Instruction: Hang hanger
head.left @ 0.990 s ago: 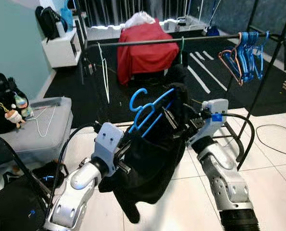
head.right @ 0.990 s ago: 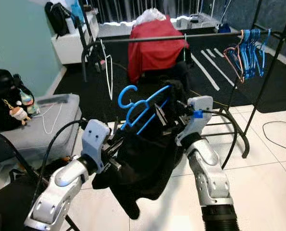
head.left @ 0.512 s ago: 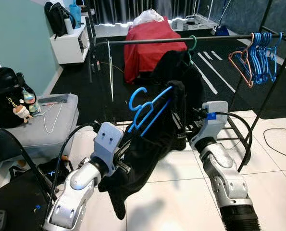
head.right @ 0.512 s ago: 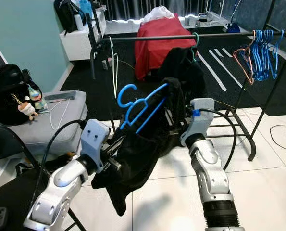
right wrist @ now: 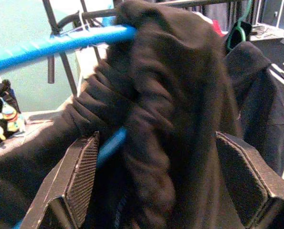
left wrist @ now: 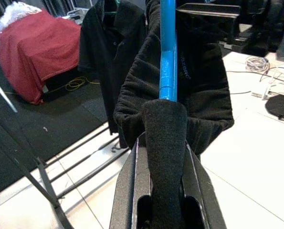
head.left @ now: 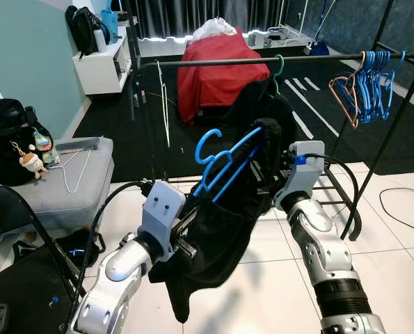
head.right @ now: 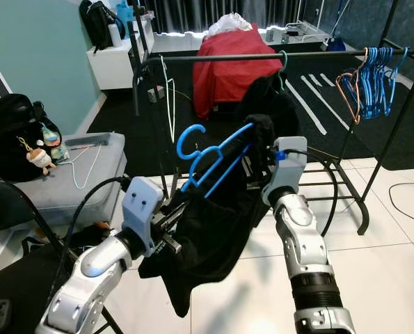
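Two grippers: both at work on one blue hanger [head.left: 224, 158] w/ a black garment [head.left: 217, 229] draped over it, centre of the head views.
Left gripper [left wrist: 162, 143]: lower centre-left of left eye view; wrist view shows fingers [left wrist: 127, 186] clamped narrow on a fold of the black cloth, blue hanger bar running up just beyond the tips.
Right gripper [right wrist: 153, 176]: centre-right of left eye view, buried in the garment's upper end. Wrist view: two pads [right wrist: 79, 176] set wide either side of bunched cloth + blue bar. Can't tell if they press it or just straddle it.
Hanger: held up between the arms, tilted, hook [head.left: 208, 139] at its upper-left end, free in air, not on anything.
Rail [head.left: 213, 62]: black rack bar across upper part of frame, behind and above the hanger, apart from the hook.
On rail already: dark shirt on a green hanger [head.left: 279, 66] upper centre; bunch of empty blue/orange hangers [head.left: 365, 76] upper right.
Bkgd: red-covered thing [head.left: 217, 66] beyond the rack; grey bench [head.left: 60, 184] w/ black bag [head.left: 5, 139] at left.
Progress: garment still being fitted onto hanger's right end, so prep not done. Left to do: finish fitting, lift, reach fwd, drop hook over rail, let go. Judged roughly midway.
Risk: cloth slipping off the tilted bar.
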### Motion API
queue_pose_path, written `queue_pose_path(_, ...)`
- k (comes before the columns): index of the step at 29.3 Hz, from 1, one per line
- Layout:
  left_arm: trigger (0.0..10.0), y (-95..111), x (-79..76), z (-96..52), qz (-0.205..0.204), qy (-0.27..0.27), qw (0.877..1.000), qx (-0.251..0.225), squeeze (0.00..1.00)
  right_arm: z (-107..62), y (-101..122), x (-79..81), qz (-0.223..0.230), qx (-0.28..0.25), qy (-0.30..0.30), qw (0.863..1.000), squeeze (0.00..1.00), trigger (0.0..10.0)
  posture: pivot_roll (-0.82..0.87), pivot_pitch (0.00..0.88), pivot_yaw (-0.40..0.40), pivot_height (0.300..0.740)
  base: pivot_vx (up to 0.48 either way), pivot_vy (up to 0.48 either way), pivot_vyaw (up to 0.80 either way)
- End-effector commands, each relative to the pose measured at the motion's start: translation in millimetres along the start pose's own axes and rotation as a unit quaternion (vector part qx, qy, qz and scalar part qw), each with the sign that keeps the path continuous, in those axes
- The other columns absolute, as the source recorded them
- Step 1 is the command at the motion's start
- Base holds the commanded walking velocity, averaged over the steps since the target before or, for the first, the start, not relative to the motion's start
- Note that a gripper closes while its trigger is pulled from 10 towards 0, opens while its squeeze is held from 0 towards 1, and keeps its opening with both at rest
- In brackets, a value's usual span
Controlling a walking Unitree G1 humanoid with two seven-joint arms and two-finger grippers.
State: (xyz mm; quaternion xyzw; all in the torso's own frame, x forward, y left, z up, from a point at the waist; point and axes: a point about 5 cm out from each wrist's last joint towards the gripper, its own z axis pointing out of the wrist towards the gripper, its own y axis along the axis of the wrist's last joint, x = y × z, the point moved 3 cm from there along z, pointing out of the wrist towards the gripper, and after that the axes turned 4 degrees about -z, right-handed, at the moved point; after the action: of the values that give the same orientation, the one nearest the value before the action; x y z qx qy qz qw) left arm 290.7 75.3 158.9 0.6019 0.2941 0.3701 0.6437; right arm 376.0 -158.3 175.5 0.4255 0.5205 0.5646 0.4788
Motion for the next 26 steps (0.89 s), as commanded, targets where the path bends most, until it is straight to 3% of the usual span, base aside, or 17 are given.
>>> queue_pose_path(1, 10.0, 15.8, -2.3, -1.1, 0.0, -0.001, 0.999, -0.033, 0.0, 2.2, -2.2, 1.6, -0.006, 0.006, -0.001, 1.0, 0.0, 0.0, -0.12, 0.0, 0.011, 0.74, 0.0, 0.0, 0.0)
queue_pose_path(7, 10.0, 12.4, -0.3, -2.2, 0.004, 0.002, 1.0, -0.025, 0.0, 1.3, 0.5, -7.9, -0.009, 0.003, -0.021, 1.0, 0.0, 0.0, -0.12, 0.0, 0.013, 0.74, 0.0, 0.0, 0.0)
queue_pose_path(9, 10.0, 3.2, 9.6, -4.9, 0.018, 0.015, 1.0, -0.006, 0.0, -2.1, 4.5, -20.4, -0.012, -0.002, -0.041, 0.999, 0.0, 0.0, -0.13, 0.0, 0.015, 0.74, 0.0, 0.0, 0.0)
queue_pose_path(13, 10.0, -1.7, 17.6, -6.9, 0.031, 0.024, 0.999, 0.006, 0.0, -4.4, 5.5, -26.8, -0.015, -0.002, -0.048, 0.999, 0.0, 0.0, -0.13, 0.0, 0.017, 0.74, 0.0, 0.0, 0.0)
queue_pose_path(16, 10.0, -10.9, 31.5, -12.3, 0.072, 0.023, 0.997, 0.034, 0.0, -7.9, 9.8, -38.4, -0.02, -0.004, -0.064, 0.998, 0.0, 0.0, -0.14, 0.0, 0.018, 0.74, 0.0, 0.0, 0.0)
queue_pose_path(19, 10.0, -24.8, 44.5, -24.6, 0.151, -0.004, 0.985, 0.08, 0.0, -11.5, 20.4, -52.3, -0.025, -0.017, -0.081, 0.996, 0.0, 0.0, -0.14, 0.0, 0.017, 0.74, 0.0, 0.0, 0.0)
queue_pose_path(20, 10.0, -24.8, 44.5, -24.6, 0.151, -0.004, 0.985, 0.08, 0.0, -11.5, 20.4, -52.3, -0.025, -0.017, -0.081, 0.996, 0.0, 0.0, -0.14, 0.0, 0.017, 0.74, 0.0, 0.0, 0.0)
queue_pose_path(22, 10.0, -31.5, 53.3, -34.7, 0.193, -0.024, 0.975, 0.105, 0.0, -14.8, 27.4, -63.9, -0.03, -0.024, -0.096, 0.995, 0.0, 0.0, -0.14, 0.0, 0.016, 0.74, 0.0, 0.0, 0.0)
queue_pose_path(26, 10.0, -30.9, 51.7, -53.8, 0.191, -0.105, 0.969, 0.117, 0.0, -23.4, 35.6, -90.7, -0.035, -0.027, -0.134, 0.99, 0.0, 0.0, -0.14, 0.0, 0.013, 0.74, 0.0, 0.0, 0.0)
